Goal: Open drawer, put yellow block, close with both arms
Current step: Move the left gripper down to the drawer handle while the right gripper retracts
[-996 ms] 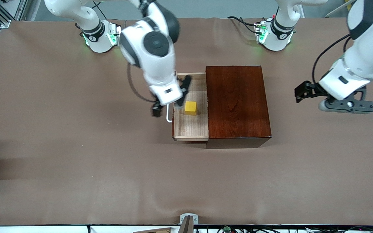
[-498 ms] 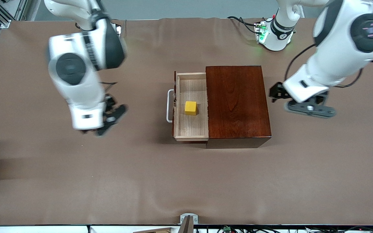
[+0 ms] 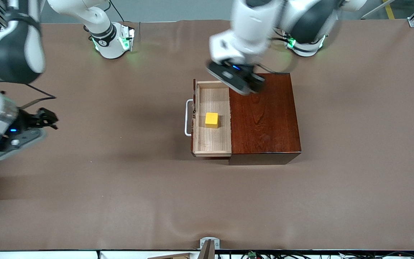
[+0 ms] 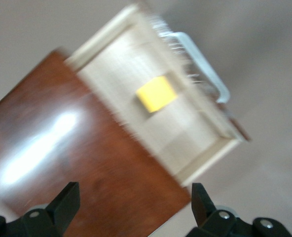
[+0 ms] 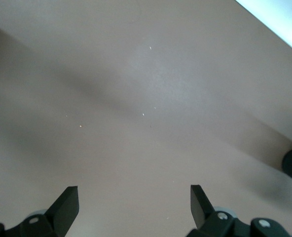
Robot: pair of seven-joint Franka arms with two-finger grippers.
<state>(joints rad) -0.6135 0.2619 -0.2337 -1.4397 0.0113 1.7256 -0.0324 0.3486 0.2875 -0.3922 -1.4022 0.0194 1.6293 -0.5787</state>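
The drawer (image 3: 212, 118) stands pulled out of the dark mahogany box (image 3: 262, 115) toward the right arm's end of the tabletop (image 3: 120, 198), and the yellow block (image 3: 212, 120) already lies inside it, near the middle of the pale tray. What remains, I judge, is the closing. The left pincer (image 3: 236, 78) is over the box corner next to the open tray, its fingers wide apart and holding nothing. The right pincer (image 3: 47, 118) is over bare tabletop, well apart from the white loop handle (image 3: 188, 118), also spread wide and empty. The handle faces the right arm, so the push must go from that end toward the box.
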